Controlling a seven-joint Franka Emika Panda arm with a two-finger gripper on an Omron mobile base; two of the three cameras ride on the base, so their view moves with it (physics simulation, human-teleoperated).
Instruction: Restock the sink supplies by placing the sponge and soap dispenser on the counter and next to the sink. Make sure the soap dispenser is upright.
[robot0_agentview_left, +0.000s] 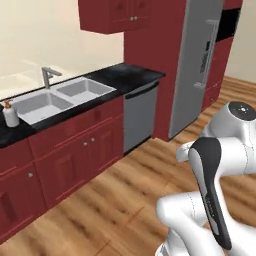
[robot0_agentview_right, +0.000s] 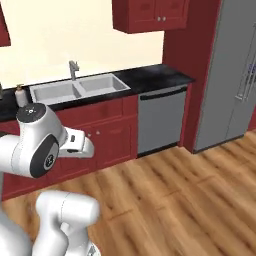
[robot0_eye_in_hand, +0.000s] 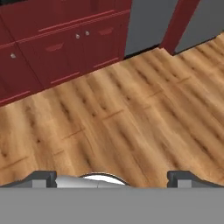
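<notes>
Soap dispenser (robot0_agentview_left: 10, 114) already stands upright on the black tabletop (robot0_agentview_left: 125, 75) at the far left of the frame, just beside the sink (robot0_agentview_left: 60, 97), so I'd keep the tool (robot0_eye_in_hand: 112, 178) wide, empty, and go hunting the sponge.

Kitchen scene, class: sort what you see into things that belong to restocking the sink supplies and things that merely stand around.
Belongs to the job:
soap dispenser, upright on the counter beside the sink
gripper, open, over the floor

Just standing around:
dishwasher
fridge
upper cabinet
</notes>
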